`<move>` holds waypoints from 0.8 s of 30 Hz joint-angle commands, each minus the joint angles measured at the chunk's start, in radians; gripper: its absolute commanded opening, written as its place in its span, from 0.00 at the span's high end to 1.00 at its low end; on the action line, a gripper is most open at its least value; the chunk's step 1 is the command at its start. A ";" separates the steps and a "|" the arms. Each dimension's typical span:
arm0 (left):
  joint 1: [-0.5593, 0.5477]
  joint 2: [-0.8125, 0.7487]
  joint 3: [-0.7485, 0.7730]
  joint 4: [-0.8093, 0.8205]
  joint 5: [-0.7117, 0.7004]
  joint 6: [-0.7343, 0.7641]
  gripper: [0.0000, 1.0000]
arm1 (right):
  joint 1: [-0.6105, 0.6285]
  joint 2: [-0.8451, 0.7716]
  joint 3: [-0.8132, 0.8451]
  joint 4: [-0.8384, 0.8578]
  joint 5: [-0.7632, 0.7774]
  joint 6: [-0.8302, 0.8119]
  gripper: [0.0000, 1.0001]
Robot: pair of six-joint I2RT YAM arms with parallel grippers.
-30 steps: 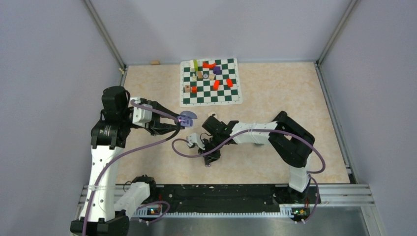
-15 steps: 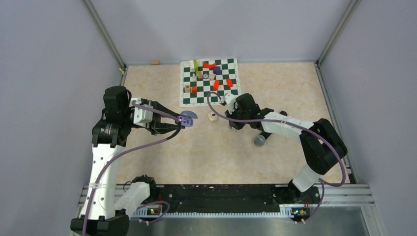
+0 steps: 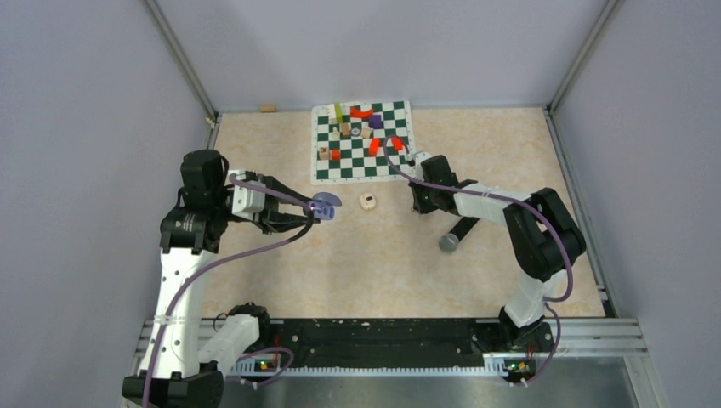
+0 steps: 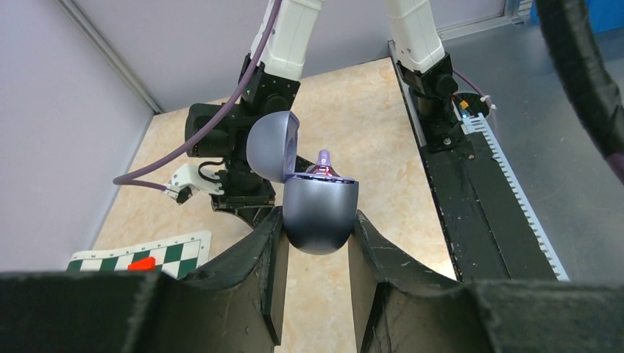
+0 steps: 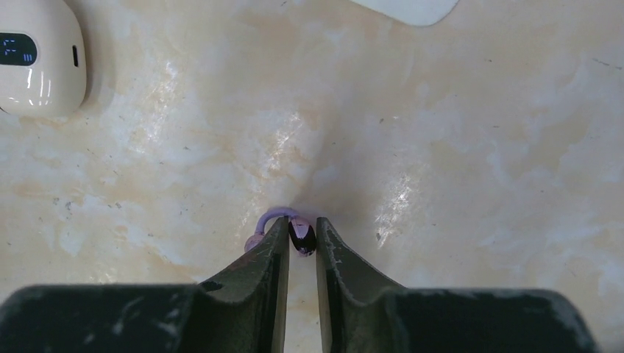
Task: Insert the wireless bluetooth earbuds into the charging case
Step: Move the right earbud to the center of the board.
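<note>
Top view, left gripper (image 3: 316, 212): at centre left of the frame, we see it holding the charging case (image 3: 325, 202) above the bench (image 3: 383, 272).
Top view, right gripper (image 3: 418, 204): right of centre, low over the bench just below the chessboard (image 3: 400, 166); we cannot tell its state from here.
Top view, other things: a small cream case (image 3: 367, 201) lies between the 2 grippers, and a black microphone (image 3: 457, 233) lies lower right of the right gripper.
Top view, earbuds: too small for us to pick out.
Left wrist view, left gripper (image 4: 316, 215): clamped on the charging case (image 4: 321, 202) from both sides, at the centre of the frame.
Left wrist view, case: its lid (image 4: 272, 147) stands open to the upper left.
Left wrist view, seated earbud (image 4: 324, 160): 1 purple piece pokes up from the open case.
Right wrist view, right gripper (image 5: 302, 224): its fingers are nearly together, pinching the loose earbud (image 5: 301, 235).
Right wrist view, loose earbud: at lower centre, down on the bench (image 5: 441, 147), with its purple loop curling out left of the fingers.
Right wrist view, cream case (image 5: 33, 59): in the upper left corner, well apart from the gripper.
</note>
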State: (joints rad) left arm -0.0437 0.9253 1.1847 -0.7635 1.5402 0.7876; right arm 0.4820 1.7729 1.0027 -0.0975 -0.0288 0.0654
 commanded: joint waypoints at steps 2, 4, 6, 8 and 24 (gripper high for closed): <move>0.007 -0.003 -0.008 0.007 0.124 0.018 1.00 | -0.014 -0.026 0.018 -0.005 -0.060 0.056 0.77; 0.008 -0.005 -0.009 0.007 0.123 0.018 1.00 | -0.013 -0.048 0.012 -0.011 -0.091 0.059 0.72; 0.008 -0.004 -0.008 0.006 0.126 0.018 1.00 | -0.013 -0.067 0.004 -0.020 -0.112 0.061 0.69; 0.010 -0.003 -0.007 0.006 0.125 0.018 1.00 | -0.013 -0.083 -0.007 -0.018 -0.126 0.061 0.68; 0.018 -0.005 -0.004 0.002 0.128 0.019 1.00 | -0.032 -0.083 -0.029 0.036 -0.158 0.078 0.69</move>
State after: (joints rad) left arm -0.0334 0.9253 1.1759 -0.7643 1.5398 0.7883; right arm 0.4664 1.7050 0.9688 -0.1101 -0.1925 0.1349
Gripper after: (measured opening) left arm 0.370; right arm 0.311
